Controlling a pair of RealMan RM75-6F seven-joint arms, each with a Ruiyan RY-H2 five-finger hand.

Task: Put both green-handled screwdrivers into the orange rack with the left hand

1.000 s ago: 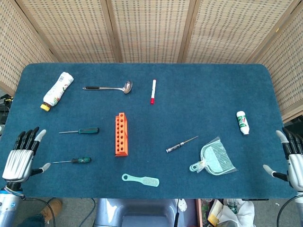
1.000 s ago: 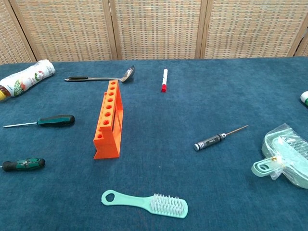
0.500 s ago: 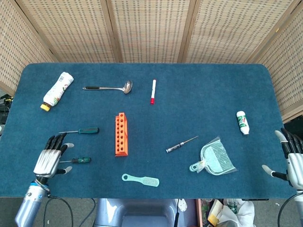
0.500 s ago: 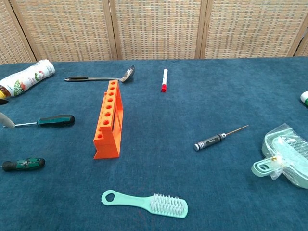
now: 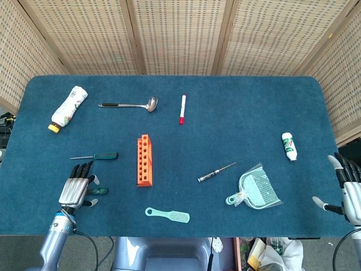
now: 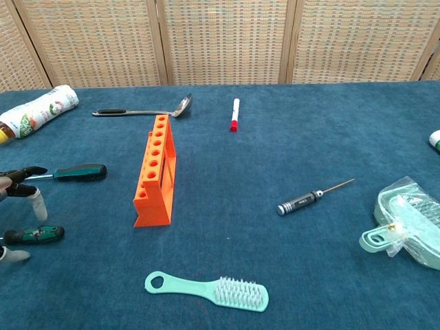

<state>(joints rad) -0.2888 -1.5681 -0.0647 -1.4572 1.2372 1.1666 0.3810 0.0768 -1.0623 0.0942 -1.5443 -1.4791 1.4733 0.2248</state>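
left hand (image 5: 77,186) spread over the near green-handled screwdriver (image 6: 34,234); right hand (image 5: 347,191) spread.

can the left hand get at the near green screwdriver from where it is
Probably yes. The left hand hangs open right over the shaft end of the near screwdriver, nothing lies between them, and the far screwdriver and rack sit clear of it.

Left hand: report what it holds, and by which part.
Nothing is held. The left hand hovers open over the nearer green-handled screwdriver, fingers spread, not gripping it.
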